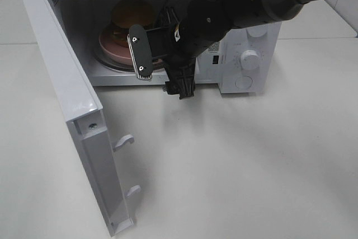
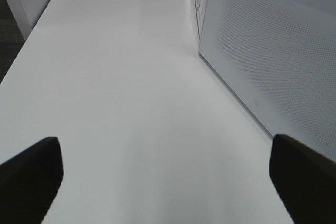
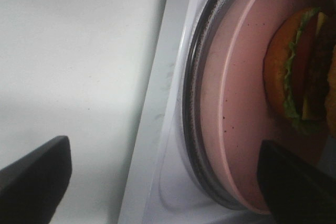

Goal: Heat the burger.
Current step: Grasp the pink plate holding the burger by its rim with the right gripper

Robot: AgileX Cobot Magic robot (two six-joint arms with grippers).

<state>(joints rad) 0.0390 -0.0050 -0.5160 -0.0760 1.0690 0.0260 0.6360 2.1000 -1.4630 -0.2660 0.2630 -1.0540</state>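
Note:
The burger (image 1: 131, 15) sits on a pink plate (image 1: 109, 46) inside the open microwave (image 1: 249, 54), on its glass turntable (image 3: 191, 129). In the right wrist view the burger (image 3: 302, 72) shows its lettuce, tomato and patty layers on the plate (image 3: 236, 119). My right gripper (image 1: 162, 68) is at the mouth of the oven, just in front of the plate, open with nothing between its fingers (image 3: 163, 179). Out on the bare tabletop, my left gripper (image 2: 168, 182) is open and holds nothing; the exterior high view does not show it.
The microwave door (image 1: 61, 65) swings wide open toward the front left, with two latch hooks (image 1: 124, 141) on its edge. A white perforated panel (image 2: 273, 51) of the microwave stands close beside the left gripper. White tabletop (image 1: 251, 166) stretches in front.

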